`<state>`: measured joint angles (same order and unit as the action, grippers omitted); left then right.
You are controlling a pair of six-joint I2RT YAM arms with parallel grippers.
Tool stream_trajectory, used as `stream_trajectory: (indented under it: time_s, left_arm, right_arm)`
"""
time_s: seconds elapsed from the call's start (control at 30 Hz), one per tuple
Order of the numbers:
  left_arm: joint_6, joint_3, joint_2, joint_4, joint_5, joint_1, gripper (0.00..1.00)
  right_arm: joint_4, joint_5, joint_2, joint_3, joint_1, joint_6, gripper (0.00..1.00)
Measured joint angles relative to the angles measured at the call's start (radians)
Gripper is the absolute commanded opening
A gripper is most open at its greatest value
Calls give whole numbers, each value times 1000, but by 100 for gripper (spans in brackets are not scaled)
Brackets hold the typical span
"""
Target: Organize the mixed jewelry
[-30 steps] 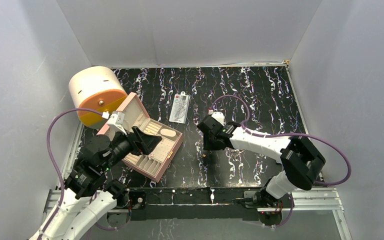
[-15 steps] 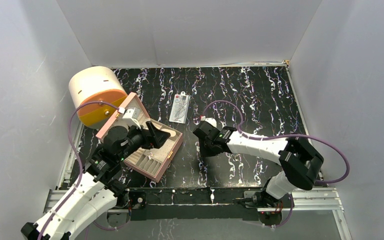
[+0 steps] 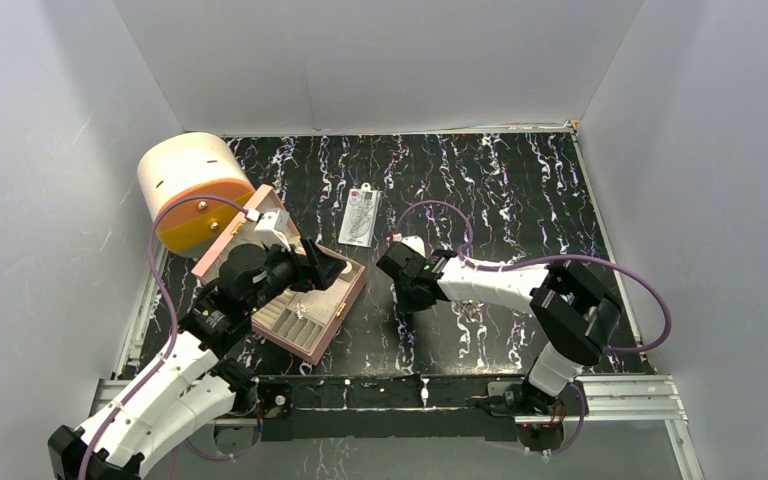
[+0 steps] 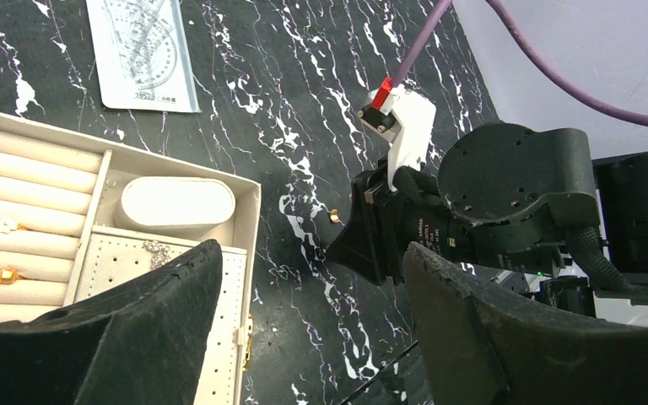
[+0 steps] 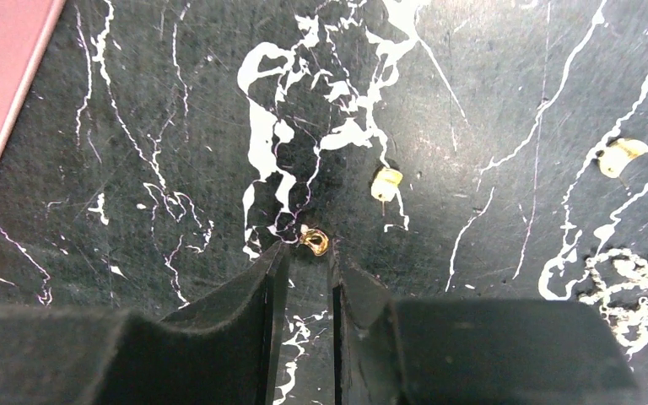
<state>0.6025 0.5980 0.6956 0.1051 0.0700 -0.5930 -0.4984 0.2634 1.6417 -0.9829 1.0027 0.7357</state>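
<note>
Since a second ago the left jaws, spread wide and empty, are reaching farther over the pink box (image 3: 315, 320). The right jaws, sliding toward it, are narrowly parted, their tips just short of a gold stud (image 5: 314, 241) lying on the surface (image 5: 472, 101).

Worktop with some jewelry on it stretches right of the pink box (image 3: 343, 312), past the right gripper (image 5: 308, 251) poised low beside it. A cream-and-orange drum (image 3: 190, 185) crowds the box's far-left corner, and a clear packet (image 3: 360, 217) lies just behind.
</note>
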Motion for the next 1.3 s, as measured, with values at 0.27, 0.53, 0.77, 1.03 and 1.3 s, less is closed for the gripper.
stream_trajectory:
  time_s: [0.27, 0.53, 0.77, 1.03, 1.3]
  left_arm:
    - [-1, -2, 21, -8, 0, 0, 75]
    - [0, -19, 22, -18, -3, 0, 75]
    - [0, -29, 32, -21, -3, 0, 75]
    - [0, -31, 37, -22, -3, 0, 75]
    - [11, -34, 37, -22, -2, 0, 75]
  right_arm:
    - [2, 19, 5, -30, 0, -26, 32]
    - [0, 23, 45, -43, 0, -40, 21]
    - [0, 23, 46, -44, 0, -45, 12]
    - [1, 23, 46, -44, 0, -50, 0]
    - [57, 2, -16, -27, -8, -52, 0]
